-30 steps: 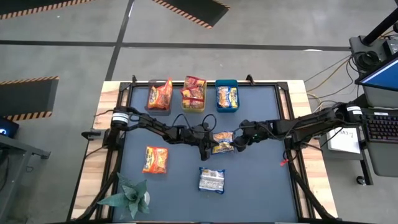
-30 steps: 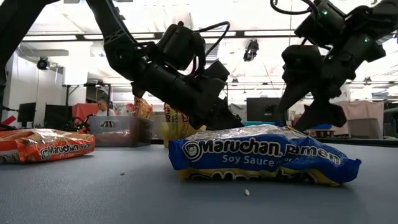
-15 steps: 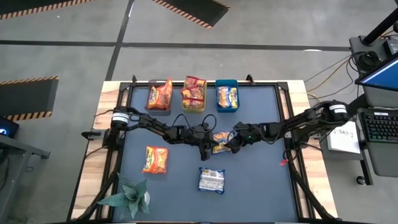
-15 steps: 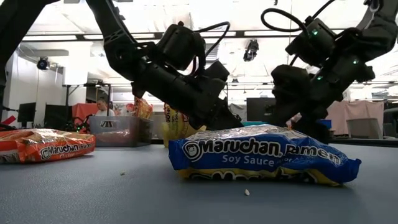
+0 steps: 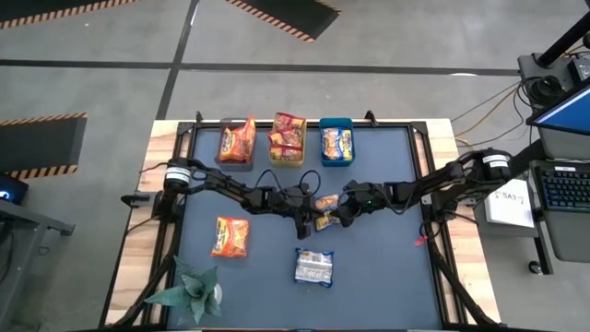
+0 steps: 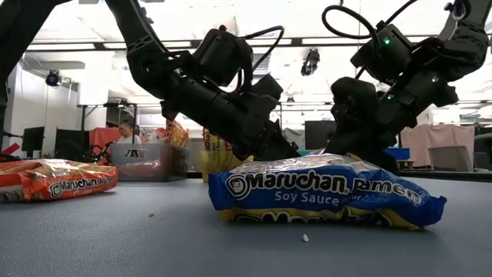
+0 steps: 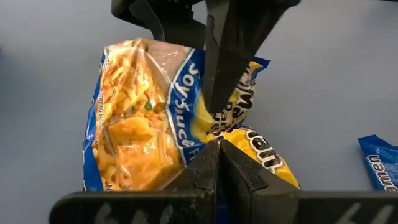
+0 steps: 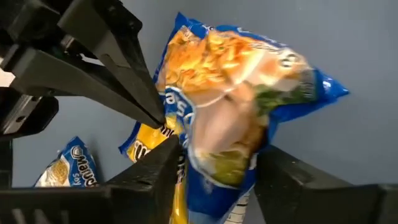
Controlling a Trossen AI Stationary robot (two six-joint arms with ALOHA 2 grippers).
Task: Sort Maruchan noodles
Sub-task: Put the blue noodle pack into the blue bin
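A blue-and-yellow noodle packet [image 5: 323, 208] sits crumpled at the table's middle between both grippers. My left gripper [image 5: 305, 219] is shut on it from the left. My right gripper [image 5: 337, 215] comes from the right with a finger on either side of it. An orange packet [image 5: 230, 236] and a silvery-blue packet [image 5: 313, 267] lie flat on the mat. In the low view that nearer packet [image 6: 323, 198] hides the held one. More packets stand in the grey [image 5: 237, 143], yellow [image 5: 288, 138] and blue bins [image 5: 336, 143]. My left gripper pinches a crinkled fold of the packet's yellow band [image 7: 214, 127] between its two fingertips, slanting down from the table's left. My right gripper has the packet's body [image 8: 217, 149] between its two fingers [image 8: 163, 163], coming from the table's right and slanting down; the packet bulges between them. Whether the packet rests on the mat does not show.
A green leafy plant [image 5: 189, 290] stands at the near left corner. The three bins line the far edge. The mat's raised black frame [image 5: 426, 184] borders the work area. Bare mat lies to the right of the grippers.
My right gripper has moved toward the table's left and down onto the blue-and-yellow packet, its fingers now around it. The packet has bunched up between the two grippers and looks shorter than before. My left gripper has kept still.
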